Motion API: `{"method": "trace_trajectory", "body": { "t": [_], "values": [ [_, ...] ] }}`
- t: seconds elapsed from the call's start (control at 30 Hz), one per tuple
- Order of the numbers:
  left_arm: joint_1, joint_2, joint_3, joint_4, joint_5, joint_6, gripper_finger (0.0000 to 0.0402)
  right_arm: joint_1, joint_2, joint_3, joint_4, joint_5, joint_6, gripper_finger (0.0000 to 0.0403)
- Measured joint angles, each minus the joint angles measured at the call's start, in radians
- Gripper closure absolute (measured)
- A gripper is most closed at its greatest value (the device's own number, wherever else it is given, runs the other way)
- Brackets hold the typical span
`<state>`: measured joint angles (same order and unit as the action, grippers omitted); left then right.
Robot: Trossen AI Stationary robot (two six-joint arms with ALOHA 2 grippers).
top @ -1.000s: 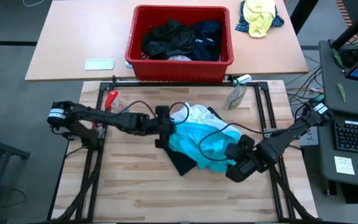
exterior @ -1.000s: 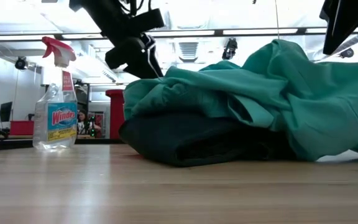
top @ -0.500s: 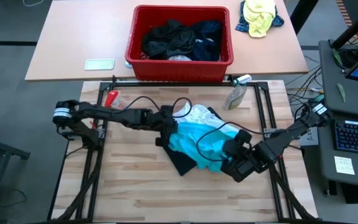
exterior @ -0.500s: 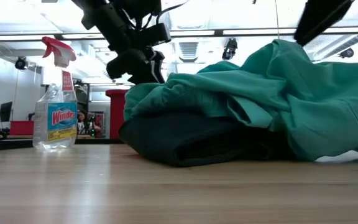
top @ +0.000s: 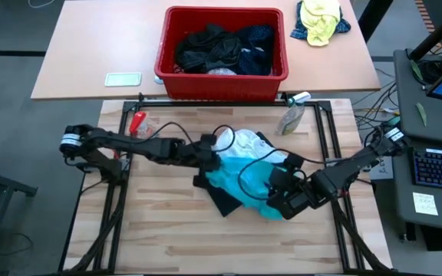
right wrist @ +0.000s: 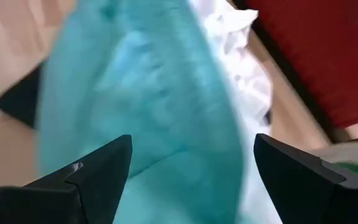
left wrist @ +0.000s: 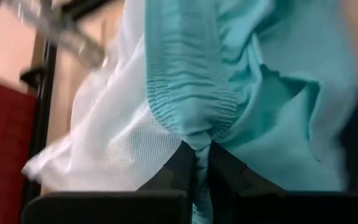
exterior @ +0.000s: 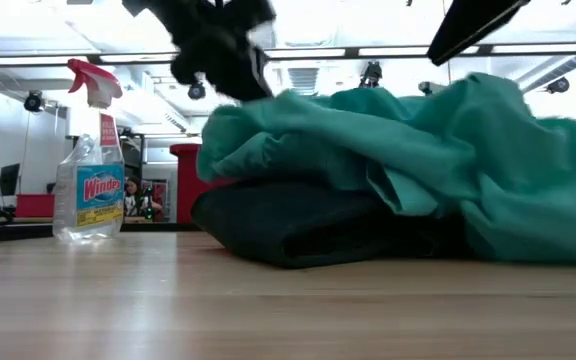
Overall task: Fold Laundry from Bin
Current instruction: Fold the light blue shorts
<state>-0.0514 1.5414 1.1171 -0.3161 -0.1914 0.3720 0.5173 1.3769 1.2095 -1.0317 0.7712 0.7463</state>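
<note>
A bright turquoise garment (top: 245, 181) with a white mesh lining (top: 244, 144) lies crumpled in the middle of the wooden table, resting on a black garment (top: 221, 202). My left gripper (top: 210, 159) is at its left edge, shut on the cloth (left wrist: 202, 168). My right gripper (top: 279, 202) hangs open over the garment's right part; in the right wrist view (right wrist: 191, 168) its fingers stand wide on either side of the turquoise cloth. Whether they touch it I cannot tell. The red bin (top: 167, 69) on the far table holds dark laundry (top: 221, 47). My left gripper pinches a gathered, elastic-ribbed edge of the turquoise garment (left wrist: 197, 132) between its two fingers. The fingers come slanting down from the table's left. That edge is raised a little (exterior: 258, 110), while the rest of the garment lies on the black garment.
A spray bottle (top: 291, 119) stands at the table's far right, and a red-headed one stands at the far left. A yellow-and-blue bundle (top: 319, 19) and a pale flat card (top: 123, 78) are on the far table. Bare wood (top: 206, 245) runs along the near edge.
My left gripper has shut on the turquoise garment's left edge and risen slightly, lifting that edge. My right gripper has moved left over the garment's right part and turned, staying open. The garment's high fold at the right has sunk and spread.
</note>
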Motion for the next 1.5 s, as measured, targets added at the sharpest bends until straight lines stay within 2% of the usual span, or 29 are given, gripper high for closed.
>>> {"method": "trace_trajectory", "body": {
  "t": [0.17, 0.3, 0.47, 0.57, 0.67, 0.77, 0.83, 1.0, 1.13, 1.33, 1.5],
  "values": [
    [-0.093, -0.002, 0.051, -0.038, -0.027, 0.024, 0.0397, -0.077, 0.000, -0.013, 0.001, -0.031, -0.124, 0.0078],
    [-0.147, -0.003, 0.101, -0.113, -0.109, -0.053, 0.0397, -0.135, 0.000, -0.057, 0.061, -0.181, -0.191, 0.0078],
    [-0.220, -0.003, 0.132, -0.179, -0.123, -0.177, 0.0396, -0.150, 0.000, -0.156, 0.158, -0.385, -0.260, 0.0079],
    [-0.278, -0.003, 0.111, -0.166, -0.124, -0.219, 0.0396, -0.149, 0.000, -0.216, 0.192, -0.445, -0.262, 0.0093],
    [-0.337, 0.003, 0.094, -0.136, -0.152, -0.279, 0.0396, -0.149, 0.000, -0.278, 0.226, -0.446, -0.271, 0.0130],
    [-0.391, 0.008, 0.092, -0.105, -0.222, -0.343, 0.0396, -0.149, 0.000, -0.316, 0.252, -0.446, -0.299, 0.0188],
    [-0.422, 0.012, 0.092, -0.098, -0.267, -0.376, 0.0396, -0.147, -0.001, -0.325, 0.261, -0.446, -0.337, 0.0236],
    [-0.481, 0.022, 0.094, -0.056, -0.299, -0.457, 0.0395, -0.115, -0.009, -0.294, 0.255, -0.454, -0.472, 0.0371],
    [-0.512, 0.023, 0.096, -0.031, -0.328, -0.511, 0.0395, -0.097, -0.010, -0.217, 0.240, -0.452, -0.606, 0.0388],
    [-0.536, 0.023, 0.096, -0.026, -0.399, -0.570, 0.0395, -0.104, -0.017, -0.068, 0.153, -0.290, -0.788, 0.0392],
    [-0.538, 0.023, 0.096, -0.027, -0.442, -0.633, 0.0395, -0.106, -0.048, 0.009, 0.139, -0.234, -0.874, 0.0393]
  ]
}}
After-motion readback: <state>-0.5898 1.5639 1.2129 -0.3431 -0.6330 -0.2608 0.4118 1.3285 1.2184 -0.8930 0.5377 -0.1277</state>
